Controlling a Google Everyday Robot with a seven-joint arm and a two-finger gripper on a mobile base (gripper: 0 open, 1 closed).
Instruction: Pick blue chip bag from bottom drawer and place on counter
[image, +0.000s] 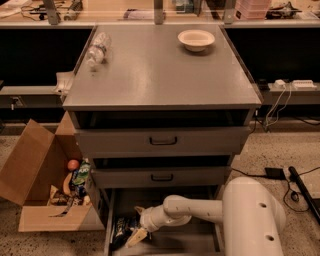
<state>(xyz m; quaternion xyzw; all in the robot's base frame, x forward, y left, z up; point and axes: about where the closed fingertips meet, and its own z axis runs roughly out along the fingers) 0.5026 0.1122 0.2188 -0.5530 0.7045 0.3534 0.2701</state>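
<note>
The bottom drawer (200, 240) is pulled open at the foot of the grey cabinet. The blue chip bag (120, 231) lies at its left side, dark foil with white lettering. My gripper (137, 234) reaches down into the drawer from the right, its pale fingers right over the bag's right edge. The white arm (200, 210) and base (252, 220) cover the drawer's right part. The counter (160, 70) is the cabinet's flat grey top.
A white bowl (196, 39) stands at the counter's back right and a clear plastic bottle (97, 48) lies at its back left. An open cardboard box (45, 200) with assorted items sits on the floor to the left. Cables (285, 180) lie at the right.
</note>
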